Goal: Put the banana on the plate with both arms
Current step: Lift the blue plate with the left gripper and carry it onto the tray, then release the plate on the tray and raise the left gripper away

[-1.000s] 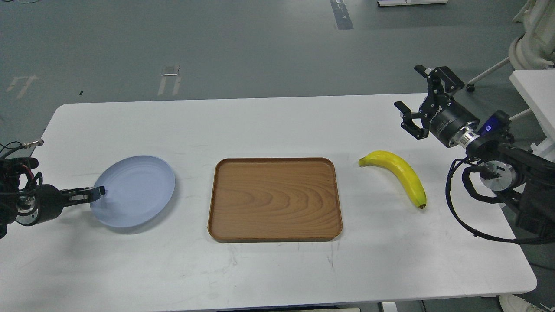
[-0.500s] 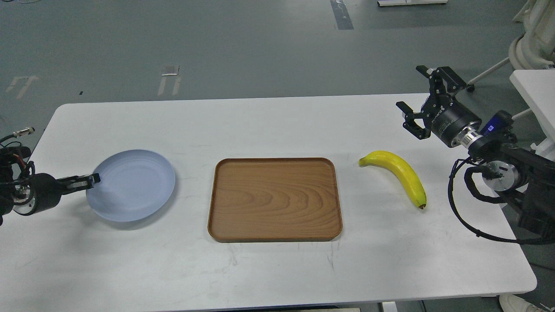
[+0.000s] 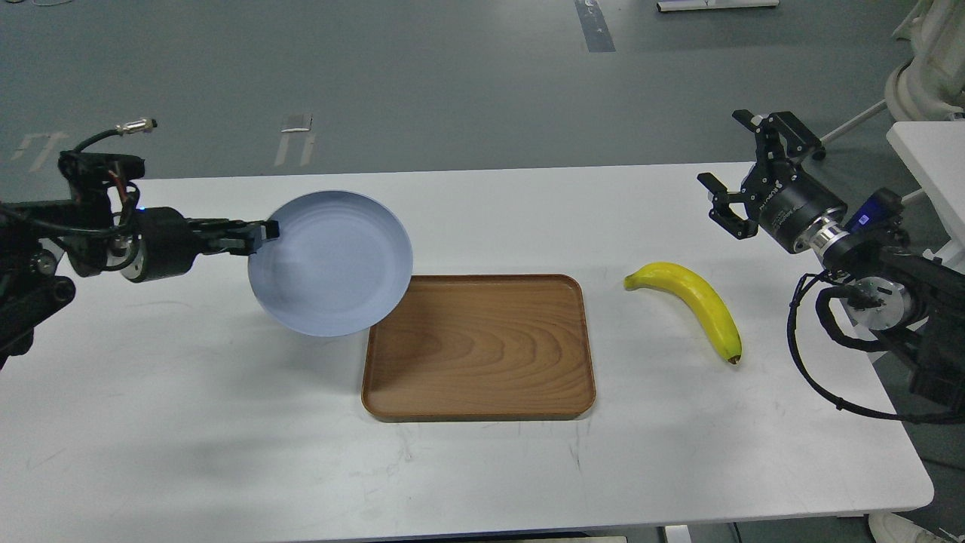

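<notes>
The banana (image 3: pixel 690 304) was seen lying on the white table (image 3: pixel 226 422), right of the wooden tray (image 3: pixel 482 354), in which nothing was held. The plate (image 3: pixel 332 264), bare, was gripped by its rim in the closed left gripper (image 3: pixel 260 232) and overlapped the tray's left corner; the right gripper (image 3: pixel 742 173) was spread wide, nothing held

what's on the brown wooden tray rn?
Nothing rests on the brown wooden tray. The pale blue round plate, held by the left gripper, covers its far-left corner, so that corner cannot be seen.

Left gripper (image 3: pixel 265 230) now carries the plate (image 3: pixel 332 264) up off the table, right and farther, overlapping the wooden tray's (image 3: pixel 482 354) far-left corner. Right gripper (image 3: pixel 735 173) edges slightly right.
</notes>
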Motion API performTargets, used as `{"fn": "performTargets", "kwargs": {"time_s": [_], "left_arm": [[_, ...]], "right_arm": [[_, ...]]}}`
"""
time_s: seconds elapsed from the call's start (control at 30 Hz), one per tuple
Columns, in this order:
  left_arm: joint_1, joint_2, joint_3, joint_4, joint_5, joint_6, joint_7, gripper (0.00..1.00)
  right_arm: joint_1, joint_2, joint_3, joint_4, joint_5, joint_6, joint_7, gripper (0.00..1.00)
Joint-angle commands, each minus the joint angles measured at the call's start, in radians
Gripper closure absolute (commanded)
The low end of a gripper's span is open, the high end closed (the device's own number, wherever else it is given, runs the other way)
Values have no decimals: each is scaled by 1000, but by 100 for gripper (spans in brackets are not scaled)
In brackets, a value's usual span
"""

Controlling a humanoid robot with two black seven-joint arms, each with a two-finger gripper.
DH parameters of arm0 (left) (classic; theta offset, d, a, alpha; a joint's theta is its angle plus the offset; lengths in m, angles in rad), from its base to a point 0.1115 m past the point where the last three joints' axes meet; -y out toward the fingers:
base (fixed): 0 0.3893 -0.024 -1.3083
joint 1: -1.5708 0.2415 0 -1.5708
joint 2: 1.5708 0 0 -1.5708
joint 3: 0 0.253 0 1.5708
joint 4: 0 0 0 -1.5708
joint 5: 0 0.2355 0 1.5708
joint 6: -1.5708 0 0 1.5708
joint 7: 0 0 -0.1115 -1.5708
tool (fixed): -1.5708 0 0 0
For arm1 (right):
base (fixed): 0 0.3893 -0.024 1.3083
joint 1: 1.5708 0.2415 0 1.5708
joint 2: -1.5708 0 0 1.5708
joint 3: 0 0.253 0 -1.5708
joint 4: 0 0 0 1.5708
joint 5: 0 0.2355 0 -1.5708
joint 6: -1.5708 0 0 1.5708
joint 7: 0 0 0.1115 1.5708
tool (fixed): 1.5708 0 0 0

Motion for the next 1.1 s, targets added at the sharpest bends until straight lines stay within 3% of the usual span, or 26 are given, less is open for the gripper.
{"fn": "performTargets", "kwargs": {"time_s": [0.0,0.23,0.37,0.57,0.9,0.97,1.03,1.07], "left_arm": [[-44,-102,60,17,60,-17,0,100],[-65,-298,143,134,60,-18,0,100],[-64,-416,183,272,56,-21,0,100],[-61,-455,183,343,42,-75,0,100],[-55,-537,183,438,2,-78,0,100],[-55,-547,183,444,-4,-78,0,85],[-59,-548,183,444,-22,-78,0,44],[-61,-548,182,444,-30,-78,0,29]], "right_arm": [[-5,-23,0,-2,-1,0,0,0],[-6,-52,0,1,-2,0,0,0],[-9,-72,0,9,-2,0,0,0],[-17,-83,0,9,-2,0,0,0],[-17,-83,0,9,-2,0,0,0],[-17,-83,0,9,-2,0,0,0],[-17,-83,0,9,-2,0,0,0],[-17,-83,0,9,-2,0,0,0]]}}
